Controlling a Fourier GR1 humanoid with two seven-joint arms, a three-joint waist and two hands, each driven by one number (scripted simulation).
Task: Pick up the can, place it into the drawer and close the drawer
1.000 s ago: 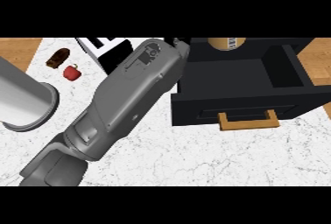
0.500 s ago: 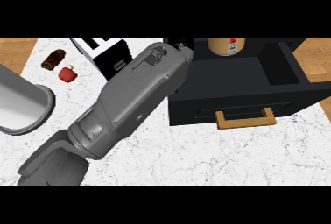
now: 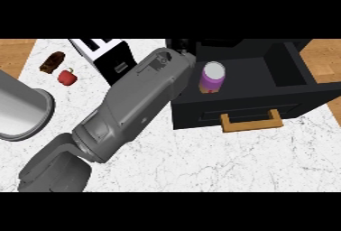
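purple can (image 3: 214,77) stands in the open drawer (image 3: 293,97) beside hidden left fingers, state unclear.

Single head view, steep downward, close over counter (image 3: 220,158).

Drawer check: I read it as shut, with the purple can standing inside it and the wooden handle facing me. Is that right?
Not quite. The head view shows the drawer pulled open, not shut. The rest holds: the purple can stands upright inside it, near its left wall, and the wooden handle faces you on the front.
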